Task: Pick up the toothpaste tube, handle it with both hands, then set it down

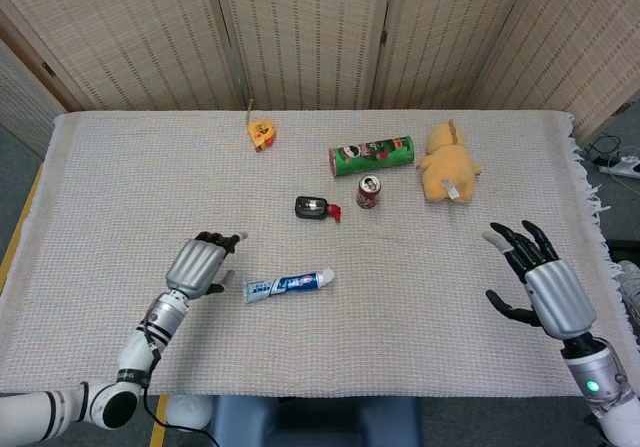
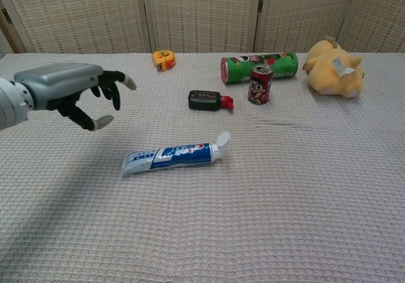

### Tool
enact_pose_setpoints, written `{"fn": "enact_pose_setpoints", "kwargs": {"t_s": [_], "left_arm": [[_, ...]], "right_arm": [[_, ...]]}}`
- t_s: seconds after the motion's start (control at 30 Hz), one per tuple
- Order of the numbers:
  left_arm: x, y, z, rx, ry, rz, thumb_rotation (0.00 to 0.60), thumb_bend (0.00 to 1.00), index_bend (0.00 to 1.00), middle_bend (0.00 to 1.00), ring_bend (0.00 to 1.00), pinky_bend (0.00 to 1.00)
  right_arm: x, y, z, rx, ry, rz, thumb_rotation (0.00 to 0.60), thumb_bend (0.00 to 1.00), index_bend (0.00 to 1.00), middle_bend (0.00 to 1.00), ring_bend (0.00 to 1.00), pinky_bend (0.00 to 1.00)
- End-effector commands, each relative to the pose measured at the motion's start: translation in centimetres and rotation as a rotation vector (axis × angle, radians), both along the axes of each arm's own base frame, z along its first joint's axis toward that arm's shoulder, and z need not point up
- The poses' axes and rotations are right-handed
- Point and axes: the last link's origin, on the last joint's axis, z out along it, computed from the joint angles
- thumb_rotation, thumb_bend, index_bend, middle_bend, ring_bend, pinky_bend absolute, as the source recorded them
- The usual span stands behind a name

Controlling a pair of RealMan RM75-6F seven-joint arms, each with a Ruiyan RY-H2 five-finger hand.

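The blue and white toothpaste tube lies flat on the tablecloth, its white cap pointing right. My left hand hovers to the left of the tube, clear of it, fingers apart and holding nothing. My right hand is far off at the right side of the table, fingers spread and empty; the chest view does not show it.
Beyond the tube lie a black device with a red tip, a small red can, a green snack canister on its side, a yellow plush toy and a yellow tape measure. The table's front edge is near.
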Motion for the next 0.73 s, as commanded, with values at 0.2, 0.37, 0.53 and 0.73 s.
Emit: {"fn": "enact_pose_setpoints", "kwargs": {"t_s": [0.2,0.37,0.53,0.73], "left_arm": [[-6.6,-3.6,8.3,0.199,-0.09,0.15,0.6,0.49,0.2,0.39,0.28,0.26],[-8.9,-6.5,10.5,0.281,-0.076,0.157,0.6,0.49,0.22,0.39,0.28,0.25],[-10.6,-9.8,11.4,0.336,-0.035,0.148,0.6,0.49,0.24,0.39,0.29,0.23],[-11.9,-12.8,12.3,0.357,-0.002,0.203,0.6,0.49,0.25,0.39,0.28,0.21]], "right_arm": [[-2.0,1.7,1.8,-0.016,-0.006,-0.078,0.586,0.36,0.14,0.12,0.15,0.0],[-3.0,2.7,2.2,-0.002,-0.015,-0.12,0.585,0.36,0.16,0.13,0.15,0.0],[-3.9,4.1,2.1,0.006,-0.068,-0.141,0.585,0.36,0.17,0.13,0.14,0.0],[-5.1,5.9,1.9,-0.016,-0.092,-0.169,0.585,0.36,0.18,0.13,0.13,0.0]]}}
